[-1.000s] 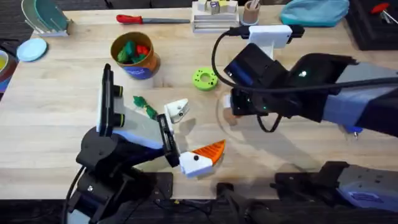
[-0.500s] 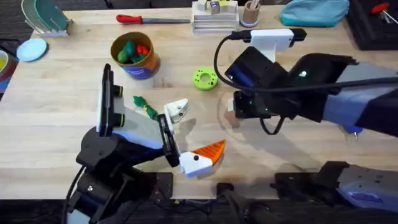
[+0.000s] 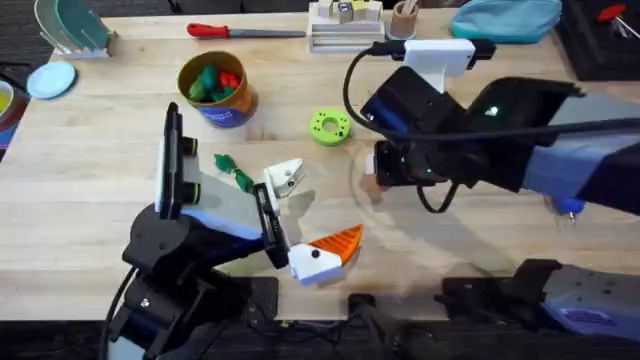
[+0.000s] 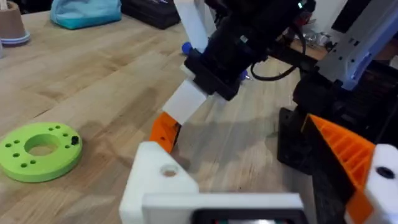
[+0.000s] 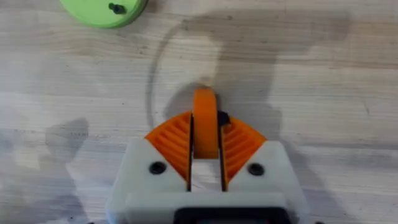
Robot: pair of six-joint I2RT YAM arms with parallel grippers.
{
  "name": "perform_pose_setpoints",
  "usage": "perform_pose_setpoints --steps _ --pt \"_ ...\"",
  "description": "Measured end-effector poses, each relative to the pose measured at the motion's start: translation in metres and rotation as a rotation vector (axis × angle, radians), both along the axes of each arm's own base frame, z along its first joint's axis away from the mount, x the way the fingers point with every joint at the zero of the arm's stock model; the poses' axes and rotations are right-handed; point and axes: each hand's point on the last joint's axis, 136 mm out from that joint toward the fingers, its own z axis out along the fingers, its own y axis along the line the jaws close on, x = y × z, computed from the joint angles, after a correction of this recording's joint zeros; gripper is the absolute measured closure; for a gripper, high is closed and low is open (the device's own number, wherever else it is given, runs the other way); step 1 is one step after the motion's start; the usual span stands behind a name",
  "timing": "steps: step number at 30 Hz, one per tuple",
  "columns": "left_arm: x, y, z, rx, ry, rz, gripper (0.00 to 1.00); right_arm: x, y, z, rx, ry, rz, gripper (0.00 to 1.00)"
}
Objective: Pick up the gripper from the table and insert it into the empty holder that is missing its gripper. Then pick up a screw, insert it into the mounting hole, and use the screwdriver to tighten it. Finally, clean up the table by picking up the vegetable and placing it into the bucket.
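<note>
Your right gripper point(image 5: 205, 149) was clamped on the gripper point(image 5: 205, 127); left jaws' state undeterminable. Holder point(image 3: 285, 177) empty at 9 o'clock; screw, vegetable point(image 3: 233, 172) pending.

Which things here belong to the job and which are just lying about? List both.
Job:
orange finger pad, clamped in the right gripper
white holder
green vegetable
bucket

Lying about:
red-handled tool
pen cup
blue bag
toy foods already in the bucket
</note>
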Motion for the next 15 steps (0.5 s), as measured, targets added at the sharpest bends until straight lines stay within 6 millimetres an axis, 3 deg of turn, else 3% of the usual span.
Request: perform_pose_setpoints --steps 8,15 --pt "-0.0001 0.0000 0.0001 0.000 0.000 0.000 0.009 -0.0043 0.0023 -0.0005 0.014 0.025 0.005 0.758" --pt "-0.0001 0.0000 0.0000 0.000 0.000 0.000 0.009 -0.0082 0.0025 -0.0017 0.016 0.044 0.011 0.699"
